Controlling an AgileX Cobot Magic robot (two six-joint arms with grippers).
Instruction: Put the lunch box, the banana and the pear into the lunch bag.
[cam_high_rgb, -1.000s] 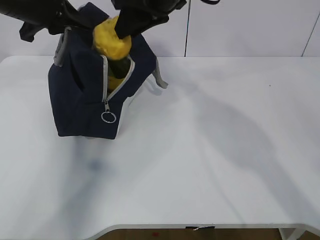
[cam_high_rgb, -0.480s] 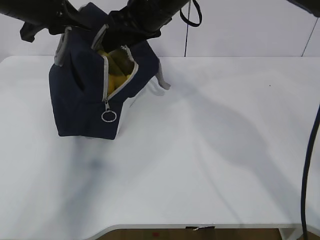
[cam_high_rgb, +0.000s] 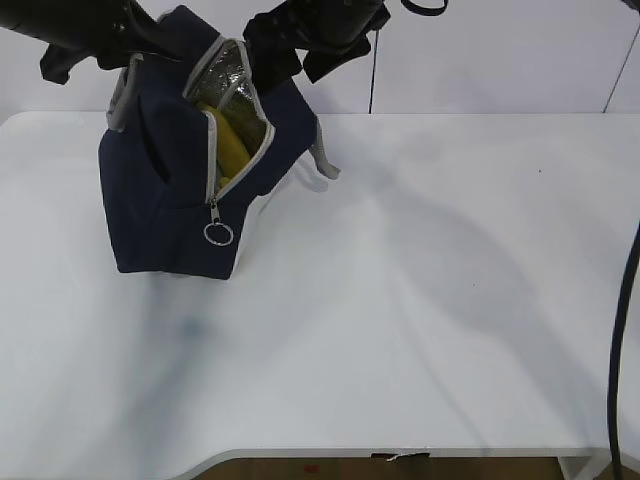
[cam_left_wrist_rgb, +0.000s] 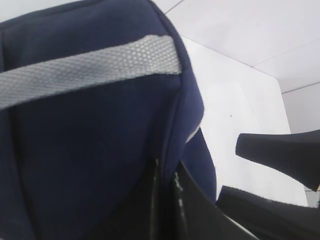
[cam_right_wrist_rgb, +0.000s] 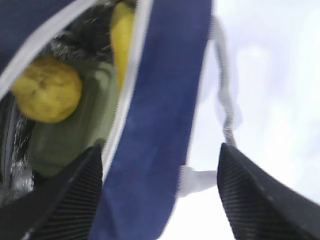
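Note:
The navy lunch bag stands at the back left with its zipper open. The banana shows through the opening. In the right wrist view the pear lies on the green lid of the lunch box, beside the banana, all inside the lunch bag. My right gripper hovers just above the bag's mouth, open and empty. My left gripper is shut on the bag's top edge, holding the lunch bag up.
The bag's grey handle hangs off its right side onto the white table. A grey handle strap crosses the left wrist view. A ring zipper pull hangs at the bag's front.
My right gripper lowered the pear into the bag, let it go, and now hovers empty. The left gripper has not moved.

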